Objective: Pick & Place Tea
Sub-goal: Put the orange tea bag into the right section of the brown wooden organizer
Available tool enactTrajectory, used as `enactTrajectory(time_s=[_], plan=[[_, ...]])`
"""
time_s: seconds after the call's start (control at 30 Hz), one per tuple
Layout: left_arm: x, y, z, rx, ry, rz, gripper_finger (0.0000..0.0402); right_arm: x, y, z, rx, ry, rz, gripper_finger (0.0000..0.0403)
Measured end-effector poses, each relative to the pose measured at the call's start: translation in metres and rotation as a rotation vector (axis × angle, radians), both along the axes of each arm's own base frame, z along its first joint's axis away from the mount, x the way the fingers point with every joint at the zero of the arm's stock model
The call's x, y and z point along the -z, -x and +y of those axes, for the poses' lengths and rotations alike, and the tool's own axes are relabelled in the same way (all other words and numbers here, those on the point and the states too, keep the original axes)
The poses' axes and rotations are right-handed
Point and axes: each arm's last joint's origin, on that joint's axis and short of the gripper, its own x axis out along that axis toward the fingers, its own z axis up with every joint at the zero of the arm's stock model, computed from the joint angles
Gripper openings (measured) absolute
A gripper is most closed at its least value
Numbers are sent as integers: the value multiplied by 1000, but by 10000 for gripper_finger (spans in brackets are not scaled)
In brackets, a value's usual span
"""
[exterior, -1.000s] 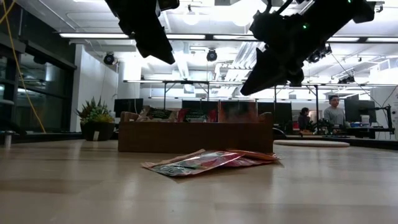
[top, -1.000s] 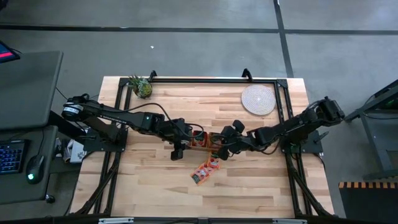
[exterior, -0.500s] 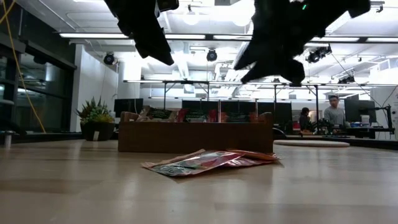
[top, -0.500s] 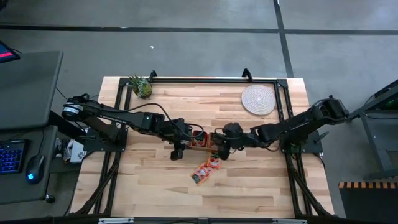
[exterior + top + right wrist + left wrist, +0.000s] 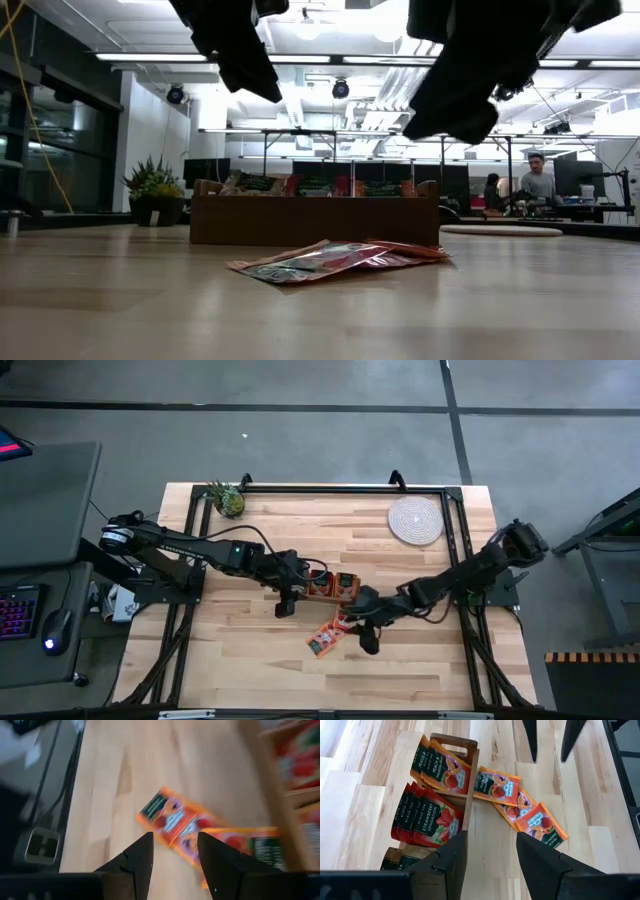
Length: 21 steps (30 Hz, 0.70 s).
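- Three flat orange-red tea sachets (image 5: 517, 810) lie loose mid-frame on the table, beside one long brown wooden box (image 5: 470, 790).
- Two dark grippers, left (image 5: 490, 851) and right (image 5: 175, 852), hang empty with fingers apart.

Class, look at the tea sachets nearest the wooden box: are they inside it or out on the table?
Out. Three sachets lie flat on the table beside the box; others stand upright inside it.
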Motion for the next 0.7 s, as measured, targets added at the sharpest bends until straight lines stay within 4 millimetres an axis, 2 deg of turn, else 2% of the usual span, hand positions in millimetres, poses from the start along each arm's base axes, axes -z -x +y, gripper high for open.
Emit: enactTrajectory(time_s=[0.2,0.4,0.53,0.7], plan=[[0,-1,0,-17,18,-5,167,3,-34,12,-249,105,43,149],[0,0,0,-35,35,4,167,12,-71,13,-365,271,160,149],[1,1,0,-34,43,16,167,26,-81,8,-414,280,257,149],[3,3,0,-62,89,61,167,29,-79,4,-371,228,326,149]])
